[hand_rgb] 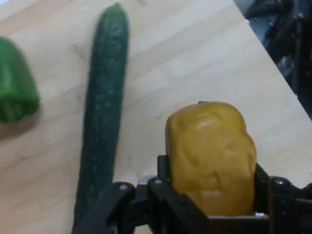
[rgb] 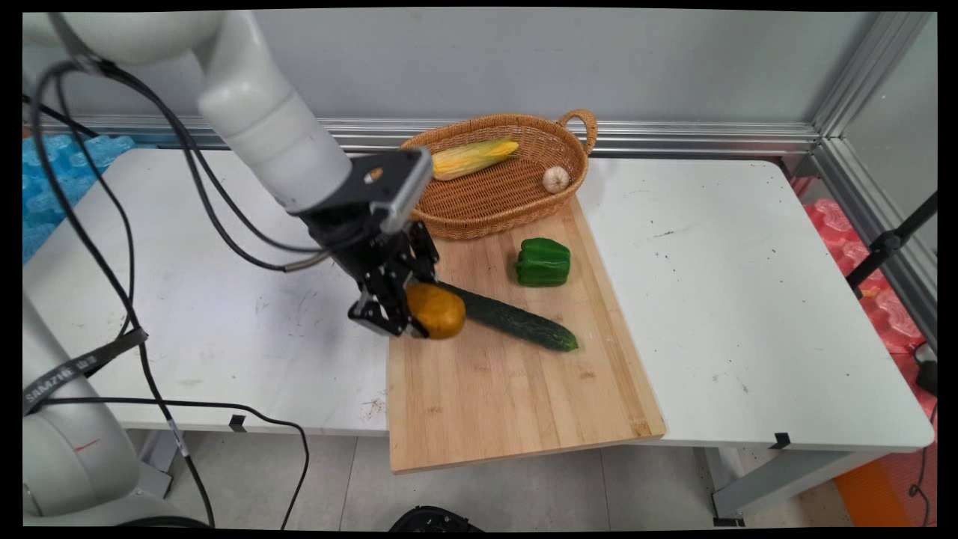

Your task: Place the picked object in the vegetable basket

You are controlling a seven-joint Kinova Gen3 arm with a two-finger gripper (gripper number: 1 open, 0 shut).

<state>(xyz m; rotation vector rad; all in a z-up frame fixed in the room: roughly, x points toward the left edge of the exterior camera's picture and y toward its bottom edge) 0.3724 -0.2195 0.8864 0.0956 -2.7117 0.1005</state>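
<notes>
Lumpy yellow potato (hand_rgb: pixel 210 156) clamped in black gripper (rgb: pixel 408 314), beside bumpy cucumber (hand_rgb: pixel 103 112).

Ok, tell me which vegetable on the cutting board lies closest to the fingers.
The cucumber: its end lies right beside the held potato, while the green pepper sits farther off.

long wooden cutting board (rgb: pixel 516 389) sits on the white desk (rgb: pixel 748 299). woven wicker basket (rgb: pixel 479 206) behind it holds yellow corn cob (rgb: pixel 473 157) and small white garlic bulb (rgb: pixel 555 179). dark green cucumber (rgb: pixel 516 320) lies before the green bell pepper (rgb: pixel 542 262) on the board.
</notes>
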